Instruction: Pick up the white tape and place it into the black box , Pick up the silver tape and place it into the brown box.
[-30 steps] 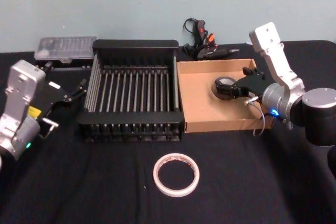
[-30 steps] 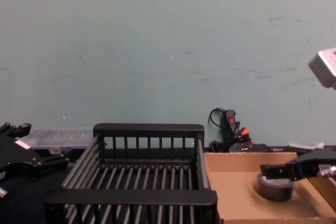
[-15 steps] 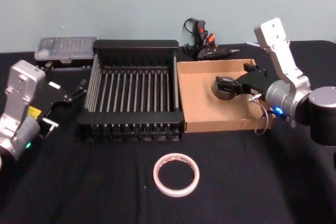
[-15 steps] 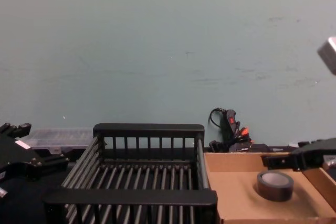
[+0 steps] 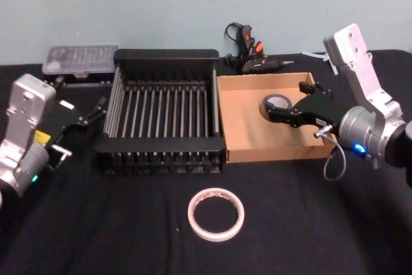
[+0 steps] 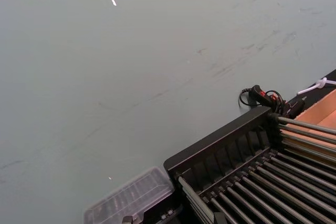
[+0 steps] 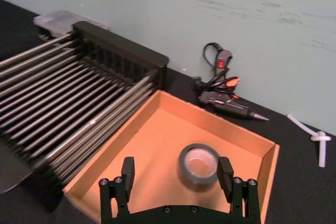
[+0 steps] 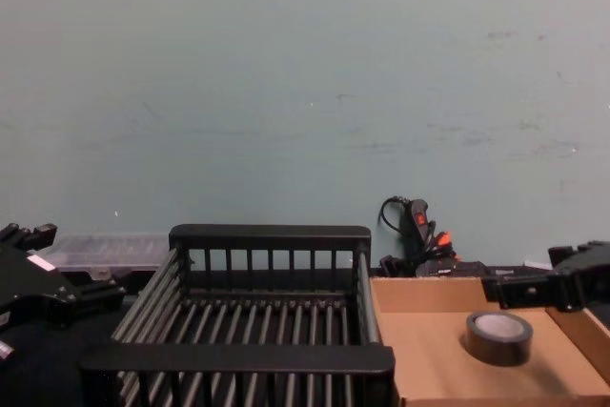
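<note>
The left gripper sits at the left edge of the table, beside the outer left wall of the black box; its fingers are empty and spread wide. Behind it, against the wall, lies a clear plastic case. The black box occupies the centre-left of the black table; nothing lies on its slatted floor. In front of the box, toward the robot and well apart from both containers, the white tape lies flat on the table. Touching the right wall of the black box is the brown box. The silver tape rests flat on the brown box's floor, near the middle. The right gripper hangs above the brown box, just on the near side of the silver tape, its fingers spread wide and clear of the roll, holding nothing. Behind the brown box, a black glue gun with a coiled cord lies against the wall.
</note>
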Motion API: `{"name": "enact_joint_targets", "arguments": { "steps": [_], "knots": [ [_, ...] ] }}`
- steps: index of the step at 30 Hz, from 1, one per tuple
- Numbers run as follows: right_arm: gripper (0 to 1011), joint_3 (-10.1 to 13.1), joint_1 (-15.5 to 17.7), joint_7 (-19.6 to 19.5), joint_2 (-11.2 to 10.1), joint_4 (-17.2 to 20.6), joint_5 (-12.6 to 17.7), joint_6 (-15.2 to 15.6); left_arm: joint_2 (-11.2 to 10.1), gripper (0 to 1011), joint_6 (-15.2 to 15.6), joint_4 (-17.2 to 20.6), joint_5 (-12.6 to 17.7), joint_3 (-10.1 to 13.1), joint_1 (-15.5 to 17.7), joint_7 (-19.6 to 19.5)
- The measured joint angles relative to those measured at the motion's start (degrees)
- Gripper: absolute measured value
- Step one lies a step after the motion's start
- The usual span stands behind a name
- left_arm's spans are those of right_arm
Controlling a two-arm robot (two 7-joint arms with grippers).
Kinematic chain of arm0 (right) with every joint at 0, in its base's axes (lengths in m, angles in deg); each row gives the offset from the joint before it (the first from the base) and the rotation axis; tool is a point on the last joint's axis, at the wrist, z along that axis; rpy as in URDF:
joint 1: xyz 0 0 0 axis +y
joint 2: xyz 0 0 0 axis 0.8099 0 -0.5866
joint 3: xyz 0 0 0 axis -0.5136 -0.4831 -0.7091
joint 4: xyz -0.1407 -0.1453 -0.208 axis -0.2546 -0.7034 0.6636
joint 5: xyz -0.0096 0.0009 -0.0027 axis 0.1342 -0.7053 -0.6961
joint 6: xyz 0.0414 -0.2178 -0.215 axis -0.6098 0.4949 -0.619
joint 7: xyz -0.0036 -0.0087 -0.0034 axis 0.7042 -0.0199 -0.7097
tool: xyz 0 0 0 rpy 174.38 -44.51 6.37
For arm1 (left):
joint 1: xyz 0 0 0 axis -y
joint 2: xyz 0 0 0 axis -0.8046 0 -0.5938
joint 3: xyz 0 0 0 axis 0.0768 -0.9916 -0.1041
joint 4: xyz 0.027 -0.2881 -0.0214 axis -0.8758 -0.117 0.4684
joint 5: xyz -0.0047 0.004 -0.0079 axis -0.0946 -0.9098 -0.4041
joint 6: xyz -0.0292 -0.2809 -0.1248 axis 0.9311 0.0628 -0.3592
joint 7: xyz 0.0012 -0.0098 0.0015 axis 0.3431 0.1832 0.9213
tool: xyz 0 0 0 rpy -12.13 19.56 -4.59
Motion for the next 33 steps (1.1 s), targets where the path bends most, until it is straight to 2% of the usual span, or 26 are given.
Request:
{"name": "enact_joint_targets", "arguments": {
  "steps": [12,16,23,33],
  "knots": [
    [1002,-0.3,6.6,1.3,-4.3,9.6,2.7,3.3,0.0,1001,0.0,0.0,0.0,0.0,0.0,0.0],
    [1002,-0.9,8.5,1.7,-5.2,11.7,3.6,4.6,0.0,1001,0.0,0.0,0.0,0.0,0.0,0.0],
    [1002,-2.3,10.5,2.1,-6.1,13.4,4.9,6.4,0.0,1001,0.0,0.0,0.0,0.0,0.0,0.0],
    [1002,-5.5,11.1,2.1,-7.0,13.6,5.4,8.0,0.0,1001,0.0,0.0,0.0,0.0,0.0,0.0]
  ]
}}
